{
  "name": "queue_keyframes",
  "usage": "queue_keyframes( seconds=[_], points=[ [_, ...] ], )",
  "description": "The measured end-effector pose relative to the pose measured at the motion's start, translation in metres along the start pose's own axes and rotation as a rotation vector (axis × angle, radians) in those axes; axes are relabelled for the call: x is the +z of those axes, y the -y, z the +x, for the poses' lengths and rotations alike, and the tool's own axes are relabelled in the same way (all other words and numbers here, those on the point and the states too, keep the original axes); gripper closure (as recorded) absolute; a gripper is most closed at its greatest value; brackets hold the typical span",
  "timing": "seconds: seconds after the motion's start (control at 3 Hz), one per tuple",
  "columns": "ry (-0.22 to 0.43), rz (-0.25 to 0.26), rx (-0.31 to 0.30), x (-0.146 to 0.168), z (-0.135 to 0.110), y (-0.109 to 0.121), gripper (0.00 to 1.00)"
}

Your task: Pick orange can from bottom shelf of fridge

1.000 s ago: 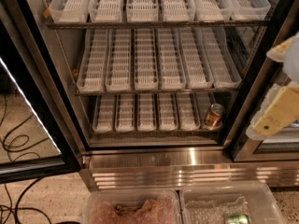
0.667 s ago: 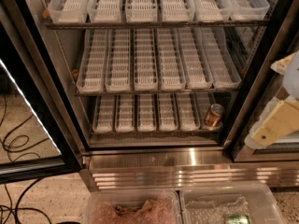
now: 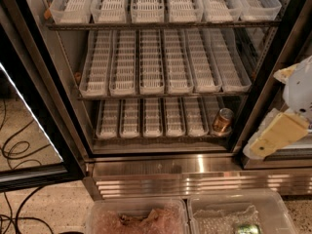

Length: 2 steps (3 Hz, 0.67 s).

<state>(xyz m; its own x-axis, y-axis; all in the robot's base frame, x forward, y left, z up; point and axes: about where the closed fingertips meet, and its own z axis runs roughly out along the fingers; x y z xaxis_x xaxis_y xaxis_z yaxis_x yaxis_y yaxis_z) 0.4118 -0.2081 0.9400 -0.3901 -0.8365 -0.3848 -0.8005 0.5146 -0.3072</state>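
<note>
The orange can [image 3: 223, 121] stands upright at the front right end of the bottom shelf [image 3: 146, 136], in the rightmost lane beside the row of white slotted trays [image 3: 152, 117], whose other lanes hold nothing. Above it, two more racks carry the same white trays. The fridge [image 3: 195, 172] stands open, its black-framed glass door [image 3: 29, 145] swung out to the left with a bright strip of light along its edge, and its stainless steel base trim catches reflections below the shelf. The gripper [image 3: 277, 134], white and cream-yellow, hangs outside the cabinet at the right edge of the view, in front of the black door frame, to the right of the can and apart from it. It is open, and nothing shows in its hold. At the bottom of the view lie two clear plastic bins [image 3: 229, 199]; the right one holds a green-topped can [image 3: 246, 228]. Dark cables [image 3: 14, 150] curl on the speckled floor at left.
</note>
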Motion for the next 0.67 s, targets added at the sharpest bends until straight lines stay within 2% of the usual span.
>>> queue_keyframes(
  seconds=[0.33, 0.67],
  points=[
    [0.067, 0.002, 0.139, 0.029, 0.005, -0.034, 0.00],
    [0.132, -0.018, 0.275, 0.073, 0.024, -0.073, 0.00]
  ],
)
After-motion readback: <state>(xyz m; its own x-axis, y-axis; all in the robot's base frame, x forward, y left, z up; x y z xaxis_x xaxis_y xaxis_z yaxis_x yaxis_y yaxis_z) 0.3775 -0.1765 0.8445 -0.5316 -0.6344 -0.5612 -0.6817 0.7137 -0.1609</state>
